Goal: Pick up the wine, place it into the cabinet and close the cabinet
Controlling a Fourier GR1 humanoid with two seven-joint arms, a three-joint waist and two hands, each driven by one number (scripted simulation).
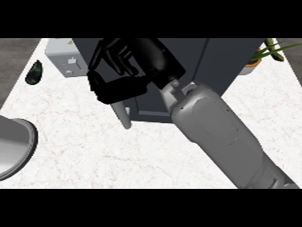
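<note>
One hand only is in view: the right hand (124, 71), come in on its grey forearm from the lower right and held up against the front of the dark cabinet (225, 62) at the back of the counter (114, 155). Its fingers are curled in toward the thumb, and nothing shows within them; whether the palm hides something small cannot be told. Just below the hand, a pale bar handle (123, 117) slants down from the cabinet's front edge. Whether the door stands shut or a little ajar is not clear from this steep angle.

Well apart from the hand, off to its left and near the counter's left edge, sits a small dark green bottle-like thing (34, 73), which is probably the wine. It looks to stand upright, its long axis pointing roughly toward the viewer, so it shows as a short drop shape. It is plainly outside the cabinet, with a pale appliance (68, 62) between it and the cabinet's left side.

That sideways gap is what matters: if the green thing is the wine, it lies leftward of the curled fingers, across the cabinet's corner, and the right hand is the only hand seen anywhere near it. A grey rounded form (6, 148) fills the lower left edge; what it is cannot be told. The left hand does not show.
</note>
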